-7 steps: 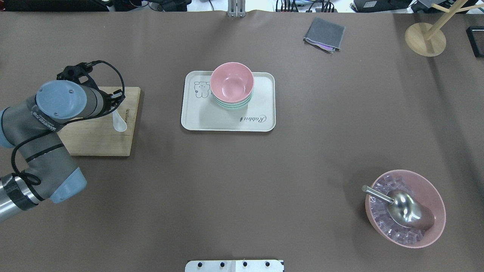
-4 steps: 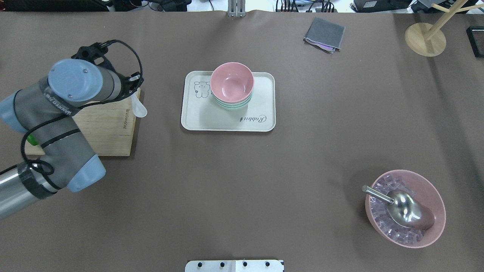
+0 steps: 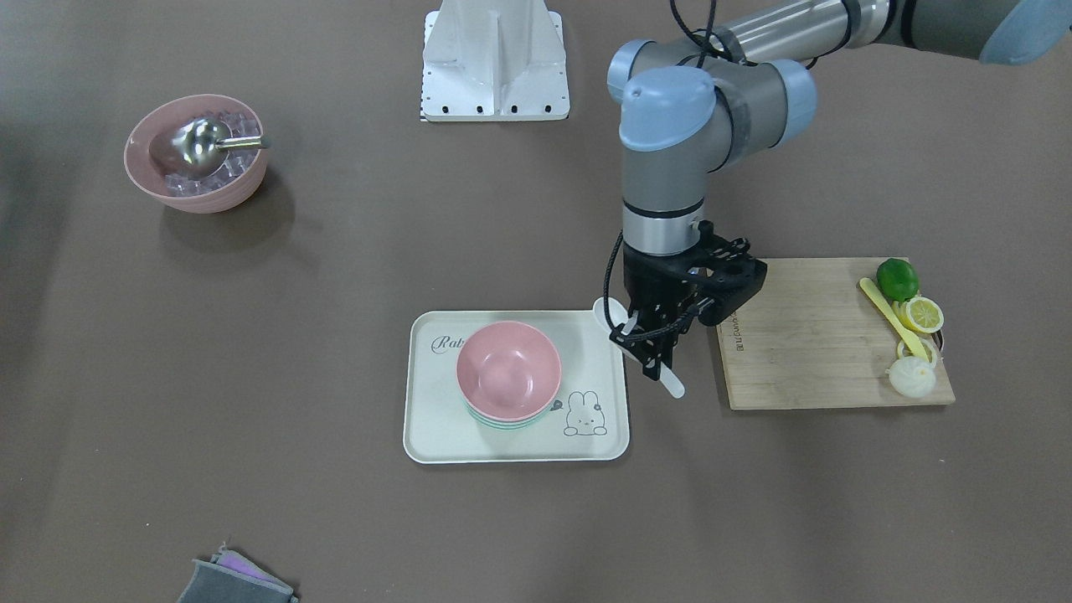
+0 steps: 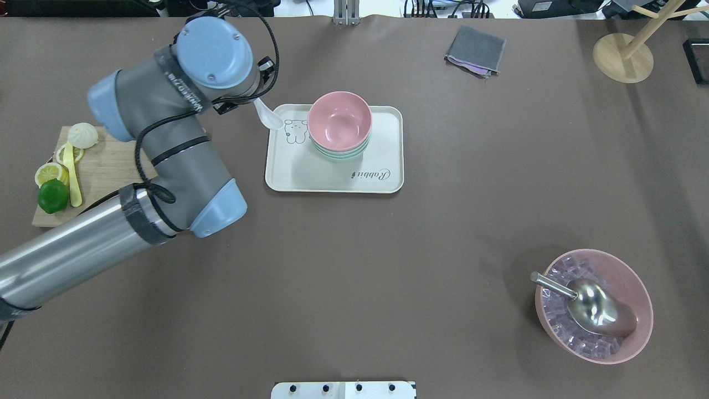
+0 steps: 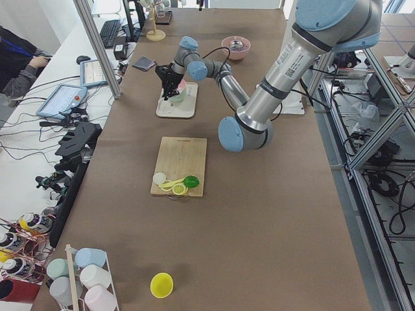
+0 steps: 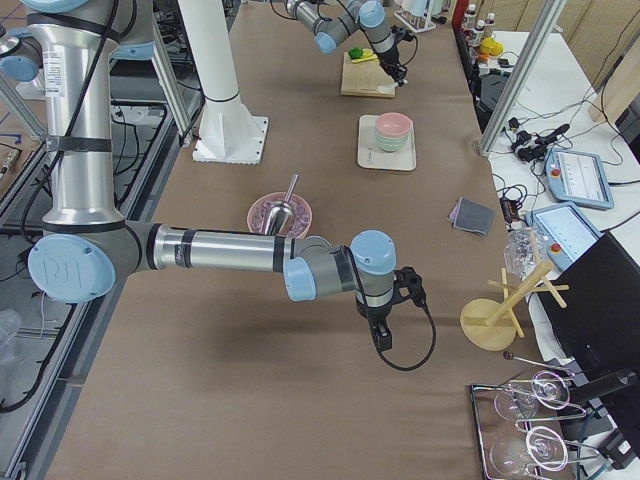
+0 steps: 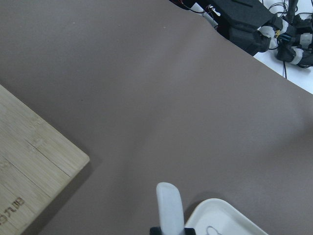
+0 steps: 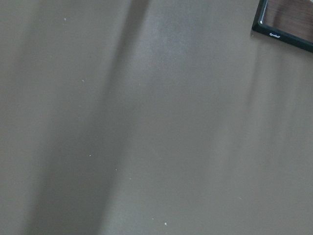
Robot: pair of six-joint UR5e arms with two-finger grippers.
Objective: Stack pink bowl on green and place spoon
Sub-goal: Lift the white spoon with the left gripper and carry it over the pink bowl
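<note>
pinching the spoon (image 3: 609, 315), the left tool (image 3: 655, 362) hangs beside the tray (image 3: 435, 423).

Stacked bowls (image 4: 339, 123) sit on the tray (image 4: 332, 182), spoon (image 4: 268, 117) seemingly over its corner.

Seen from overhead, the left claw (image 3: 656, 353) hangs with the spoon (image 4: 268, 117) over the tray's (image 4: 310, 176) ten o'clock corner. The stacked bowls (image 4: 339, 121) block the tray's twelve o'clock half, while its six o'clock half lies bare. The cutting board (image 4: 105, 166) sits off at nine o'clock. Open worktop (image 4: 388, 266) runs toward the ice bowl (image 4: 641, 302) at four o'clock.
</note>
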